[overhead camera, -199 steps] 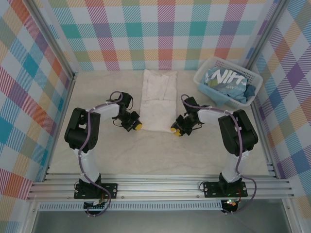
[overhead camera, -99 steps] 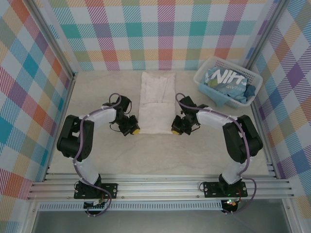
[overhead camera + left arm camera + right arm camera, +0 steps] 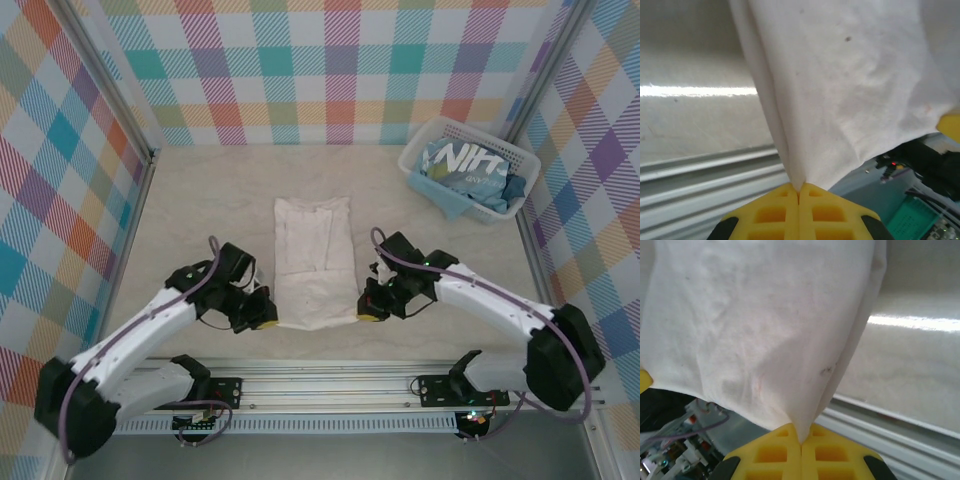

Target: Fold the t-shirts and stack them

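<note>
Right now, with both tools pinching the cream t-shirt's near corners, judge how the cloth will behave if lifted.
Probably floppy: the cream t-shirt hangs in creases from the left tool and right tool, so it should sag between them. Likely light: two corner pinches hold it. Its far end may drag.

A white slatted plastic basket (image 3: 417, 142) sits in the far right corner of the pale table (image 3: 200, 200), against plaid walls (image 3: 300, 70)
</note>
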Robot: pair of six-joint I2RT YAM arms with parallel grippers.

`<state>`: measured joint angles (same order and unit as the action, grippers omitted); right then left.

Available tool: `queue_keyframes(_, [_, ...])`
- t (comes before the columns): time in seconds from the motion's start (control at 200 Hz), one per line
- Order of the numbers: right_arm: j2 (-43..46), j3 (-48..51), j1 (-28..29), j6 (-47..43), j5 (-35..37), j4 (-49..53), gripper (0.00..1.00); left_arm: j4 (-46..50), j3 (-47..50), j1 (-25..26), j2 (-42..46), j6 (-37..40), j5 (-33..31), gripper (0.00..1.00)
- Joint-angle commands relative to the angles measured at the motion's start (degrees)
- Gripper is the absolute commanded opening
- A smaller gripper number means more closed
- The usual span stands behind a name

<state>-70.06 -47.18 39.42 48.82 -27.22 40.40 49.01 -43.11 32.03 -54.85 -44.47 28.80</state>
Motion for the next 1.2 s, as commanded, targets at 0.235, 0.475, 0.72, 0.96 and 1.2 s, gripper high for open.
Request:
queue_keyframes(0.235, [6.53, -14.24, 0.02, 5.75, -1.25, 10.59, 0.0, 2.59, -11.58, 0.22, 8.88, -11.51, -3.46, 0.0])
queue_keyframes(0.475, [-4.32, -26.87, -3.07, 5.44, 1.43, 12.8, 0.0, 3.2, -18.06, -2.64, 2.51, -12.86, -9.37, 0.0])
queue_keyframes(0.72, [-20.88, -38.89, -9.6, 2.93, -0.63, 12.73, 0.0, 0.21, -23.19, -11.58, -11.74, -12.43, -10.08, 0.0])
queue_keyframes(0.96, [-39.51, -54.25, -14.06, 0.05, -1.58, 13.99, 0.0, -4.28, -33.53, -18.45, -31.55, -8.68, -8.14, 0.0])
queue_keyframes(1.2, [-57.54, -66.06, -17.42, -1.19, -4.08, 8.21, 0.1, -5.1, -47.86, -20.4, -55.1, -0.77, -7.07, 0.06])
